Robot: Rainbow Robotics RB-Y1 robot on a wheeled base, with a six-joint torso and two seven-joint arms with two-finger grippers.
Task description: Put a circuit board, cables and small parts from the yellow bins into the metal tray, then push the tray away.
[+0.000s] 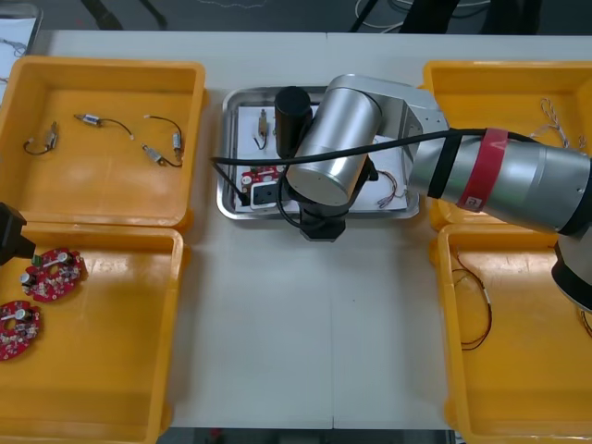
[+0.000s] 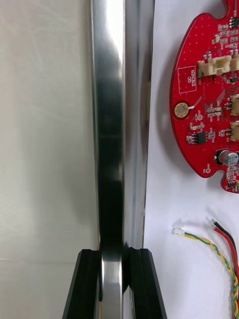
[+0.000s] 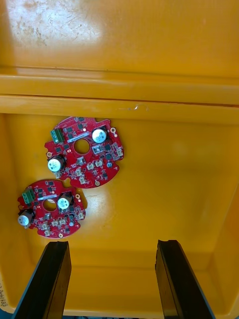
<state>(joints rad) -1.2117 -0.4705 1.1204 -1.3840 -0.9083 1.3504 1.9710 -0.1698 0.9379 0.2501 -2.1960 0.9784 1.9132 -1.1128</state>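
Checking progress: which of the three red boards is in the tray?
The board on the tray's floor, near the right tool gripping its rim; the other two lie in the near bin by the left tool.

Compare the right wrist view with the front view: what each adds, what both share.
Right wrist view: the right gripper, black fingers shut on the rim of the shiny metal tray. Front view: four yellow bins, two round red circuit boards in the near left one, the left gripper near them. Both: the tray, with a third round red circuit board and a red and yellow cable on its white inside.
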